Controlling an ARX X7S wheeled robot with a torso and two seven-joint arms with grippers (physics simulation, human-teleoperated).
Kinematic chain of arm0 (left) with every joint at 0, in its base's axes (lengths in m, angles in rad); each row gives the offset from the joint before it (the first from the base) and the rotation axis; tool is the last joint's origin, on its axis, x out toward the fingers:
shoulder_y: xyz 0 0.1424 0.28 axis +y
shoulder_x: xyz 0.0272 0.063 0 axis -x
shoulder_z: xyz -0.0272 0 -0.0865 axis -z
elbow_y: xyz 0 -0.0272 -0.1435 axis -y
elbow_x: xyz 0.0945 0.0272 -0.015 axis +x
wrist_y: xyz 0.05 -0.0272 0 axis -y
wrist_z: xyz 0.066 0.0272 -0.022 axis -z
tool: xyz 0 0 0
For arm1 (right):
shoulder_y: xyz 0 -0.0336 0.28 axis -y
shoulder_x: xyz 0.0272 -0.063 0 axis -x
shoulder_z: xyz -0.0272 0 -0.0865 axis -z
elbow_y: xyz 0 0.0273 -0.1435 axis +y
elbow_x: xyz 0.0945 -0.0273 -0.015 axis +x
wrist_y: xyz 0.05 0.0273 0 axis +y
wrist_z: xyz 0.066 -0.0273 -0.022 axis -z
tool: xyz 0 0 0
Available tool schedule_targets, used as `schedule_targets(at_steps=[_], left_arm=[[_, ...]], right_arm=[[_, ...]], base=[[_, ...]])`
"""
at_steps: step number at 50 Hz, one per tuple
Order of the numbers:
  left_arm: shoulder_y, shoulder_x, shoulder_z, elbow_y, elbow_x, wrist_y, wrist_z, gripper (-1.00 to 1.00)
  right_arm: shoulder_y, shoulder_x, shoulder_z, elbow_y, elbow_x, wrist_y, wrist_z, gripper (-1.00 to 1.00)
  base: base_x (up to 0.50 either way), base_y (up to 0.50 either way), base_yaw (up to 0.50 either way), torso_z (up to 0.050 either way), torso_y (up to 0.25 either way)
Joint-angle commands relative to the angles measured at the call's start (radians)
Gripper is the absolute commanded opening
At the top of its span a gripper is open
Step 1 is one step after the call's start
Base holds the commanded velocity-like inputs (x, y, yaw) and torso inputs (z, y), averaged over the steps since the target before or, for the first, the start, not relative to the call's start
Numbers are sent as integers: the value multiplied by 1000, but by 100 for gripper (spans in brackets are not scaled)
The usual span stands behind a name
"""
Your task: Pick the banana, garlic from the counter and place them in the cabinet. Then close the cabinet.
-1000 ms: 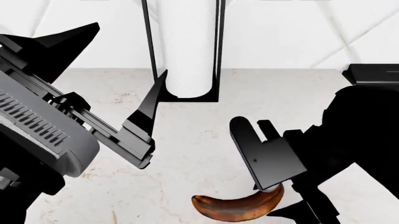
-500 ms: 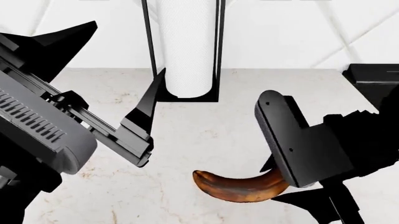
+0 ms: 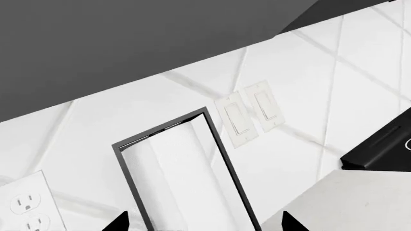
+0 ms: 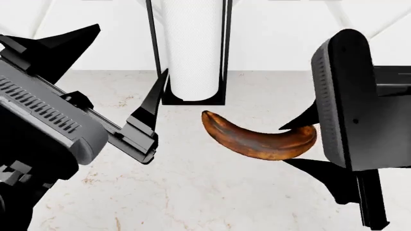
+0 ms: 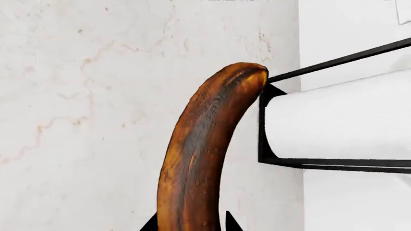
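Observation:
The banana (image 4: pixel 257 139), dark brown with orange patches, hangs above the counter (image 4: pixel 212 192) just in front of the paper-towel stand. My right gripper (image 4: pixel 308 144) is shut on its right end. In the right wrist view the banana (image 5: pixel 199 159) runs out from between the fingers of my right gripper (image 5: pixel 190 226), its far tip close to the stand's black frame. My left gripper (image 4: pixel 128 53) stands open and holds nothing at the left, raised beside the towel roll; in its own view the left gripper (image 3: pixel 205 224) faces the wall. The garlic is out of view.
A tall paper-towel roll (image 4: pixel 192 48) in a black frame stands at the counter's back. A black cooktop edge (image 4: pixel 388 77) lies at the right. Wall switches (image 3: pixel 250 113) and an outlet (image 3: pixel 26 207) sit on the tiled wall, under a dark grey panel (image 3: pixel 128 43).
My right gripper has lifted the banana off the counter and carried it up and back toward the towel stand. The left arm has barely moved.

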Motion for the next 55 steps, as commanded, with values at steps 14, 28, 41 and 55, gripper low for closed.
schedule_targets(at_steps=[14,28,41,55], left_arm=[[-33,10,16,-28,10,-13,9,100],[-38,6,11,-23,-6,-8,0,100],[-63,7,14,-18,-29,-20,-13,100],[-53,5,18,-22,-16,-11,-5,100]], right_arm=[[17,-22,296,-22,171,74,315,-100],[46,-65,389,13,180,49,428,-100],[106,-142,370,65,140,66,447,-100],[169,-189,365,103,89,77,475,-100]], base=[[0,0,0,0,0],[0,0,0,0,0],[0,0,0,0,0],[0,0,0,0,0]])
